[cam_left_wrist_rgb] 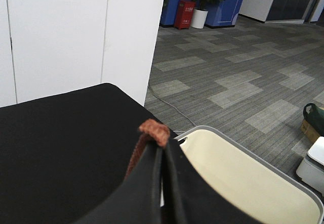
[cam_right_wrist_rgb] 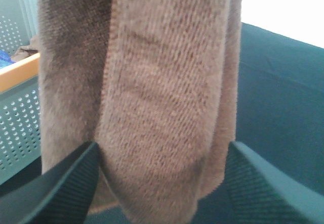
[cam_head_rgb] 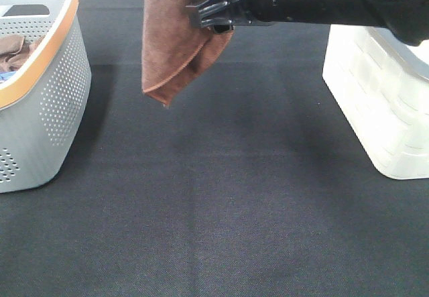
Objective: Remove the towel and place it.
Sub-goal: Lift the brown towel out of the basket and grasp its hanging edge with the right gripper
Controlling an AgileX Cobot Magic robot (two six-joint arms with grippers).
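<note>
The rust-brown towel (cam_head_rgb: 173, 42) hangs folded in the air above the back of the black table, its lower tip free. My left gripper (cam_left_wrist_rgb: 161, 150) is shut on the towel's top edge (cam_left_wrist_rgb: 154, 129); it is above the frame in the exterior high view. My right gripper (cam_head_rgb: 202, 9) reaches in from the right at the towel's lower part. In the right wrist view the towel (cam_right_wrist_rgb: 152, 92) hangs between its two spread fingers (cam_right_wrist_rgb: 66, 183), so my right gripper (cam_right_wrist_rgb: 162, 183) is open around it.
A grey perforated basket with an orange rim (cam_head_rgb: 50, 55) stands at the left, holding a darker brown cloth (cam_head_rgb: 15, 50). A white basket (cam_head_rgb: 382, 102) stands at the right, also in the left wrist view (cam_left_wrist_rgb: 243, 178). The black table (cam_head_rgb: 214, 210) spreads between them.
</note>
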